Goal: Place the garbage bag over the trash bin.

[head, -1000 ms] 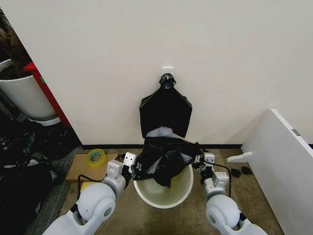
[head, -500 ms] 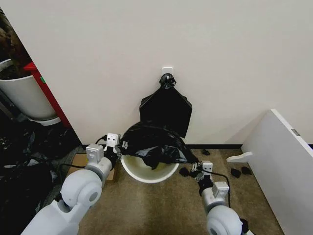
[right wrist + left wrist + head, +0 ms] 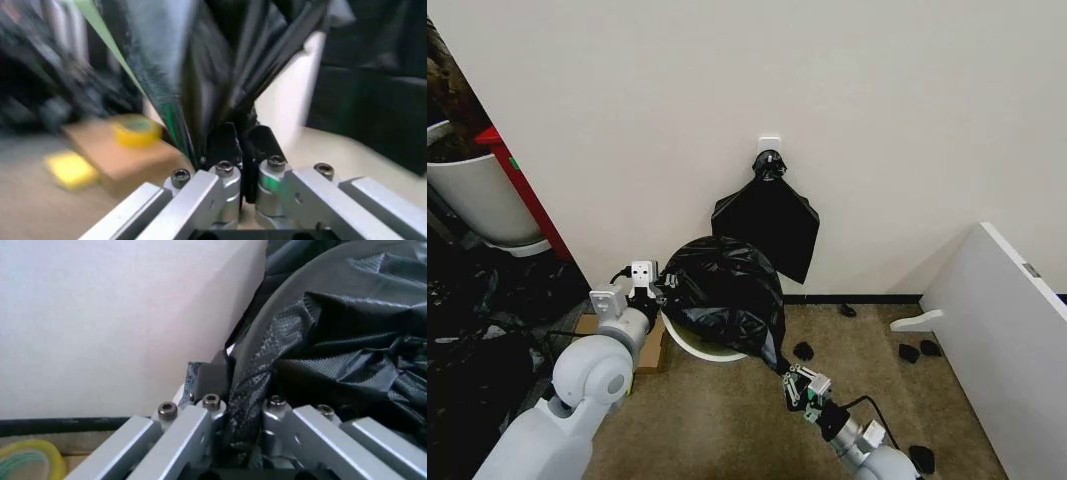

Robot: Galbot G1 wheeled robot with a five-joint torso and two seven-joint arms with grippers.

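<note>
Both end effectors [image 3: 659, 291] [image 3: 785, 372] apparently gripping garbage bag [image 3: 722, 290]

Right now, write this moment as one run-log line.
garbage bag: draped over trash bin | left hand: shut on bag | right hand: shut on bag

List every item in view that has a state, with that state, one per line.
garbage bag: draped over the bin, stretched between both grippers.
trash bin: upright, mostly covered, rim showing below the bag.
left gripper: shut on the bag's edge.
right gripper: shut on the bag's low corner, well above the floor.
black bundle: hanging from the wall hook, knotted on top.
tape roll: lying on the cardboard.
</note>
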